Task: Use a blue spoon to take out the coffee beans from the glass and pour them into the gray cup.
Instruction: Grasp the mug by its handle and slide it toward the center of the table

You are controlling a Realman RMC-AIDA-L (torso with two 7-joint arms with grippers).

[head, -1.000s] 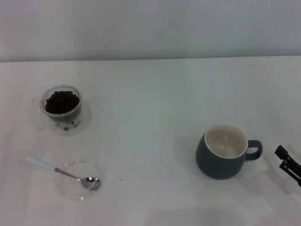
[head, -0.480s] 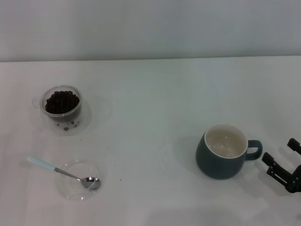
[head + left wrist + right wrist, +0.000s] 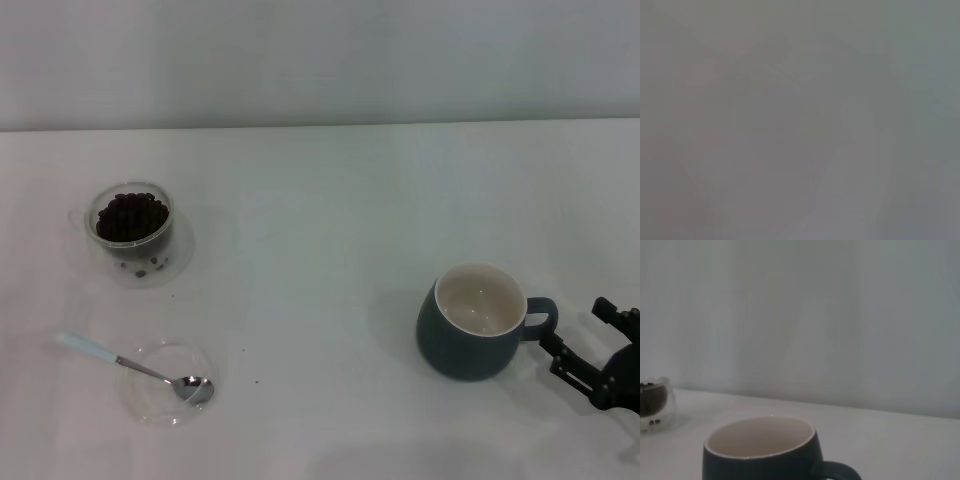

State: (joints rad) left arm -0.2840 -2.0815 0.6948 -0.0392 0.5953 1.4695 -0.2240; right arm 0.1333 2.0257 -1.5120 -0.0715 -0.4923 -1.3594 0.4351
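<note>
The blue spoon point(image 3: 132, 366) lies at the near left, long axis running left-far to right-near — pale handle toward the left, metal bowl resting in a shallow glass dish point(image 3: 167, 383). Farther back on the left stands the glass point(image 3: 131, 227), holding the coffee beans point(image 3: 131, 216). The gray cup point(image 3: 475, 321) sits at the near right, handle pointing right toward the right gripper point(image 3: 585, 345), fingers spread apart, just beside it. The right wrist view alone shows the cup's point(image 3: 762, 452) side profile, the glass point(image 3: 653, 403) far behind; the left wrist view shows nothing distinct.
</note>
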